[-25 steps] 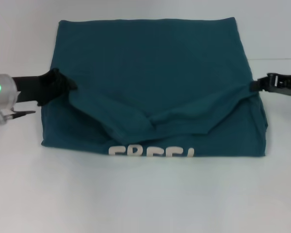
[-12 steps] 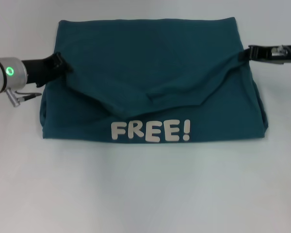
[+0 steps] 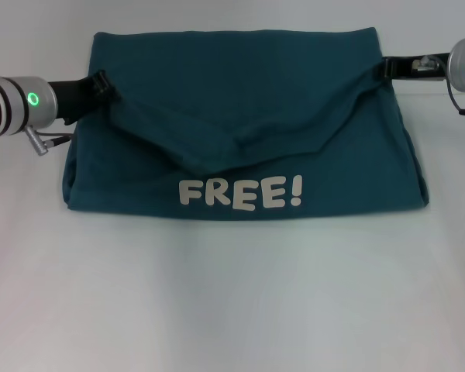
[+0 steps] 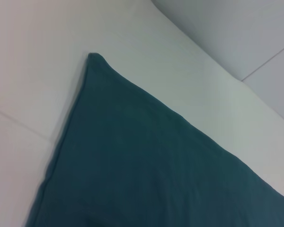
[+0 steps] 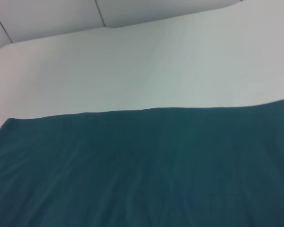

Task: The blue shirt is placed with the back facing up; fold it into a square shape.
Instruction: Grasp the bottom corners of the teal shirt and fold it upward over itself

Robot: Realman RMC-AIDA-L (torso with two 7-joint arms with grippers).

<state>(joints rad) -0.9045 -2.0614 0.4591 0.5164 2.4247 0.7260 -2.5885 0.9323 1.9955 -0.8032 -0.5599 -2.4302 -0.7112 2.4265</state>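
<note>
The blue shirt lies on the white table, its near part folded up over the rest so the white "FREE!" lettering faces up. My left gripper is shut on the left corner of the folded layer, held above the shirt's left side. My right gripper is shut on the right corner at the shirt's right side. The folded layer sags in a V between them. Both wrist views show plain teal cloth and no fingers.
The white table spreads in front of the shirt and around it. A wall seam shows behind the table in the right wrist view.
Both grippers have carried the folded layer's corners farther back and upward. The fold line has moved back and the "FREE!" lettering has come fully into view.
</note>
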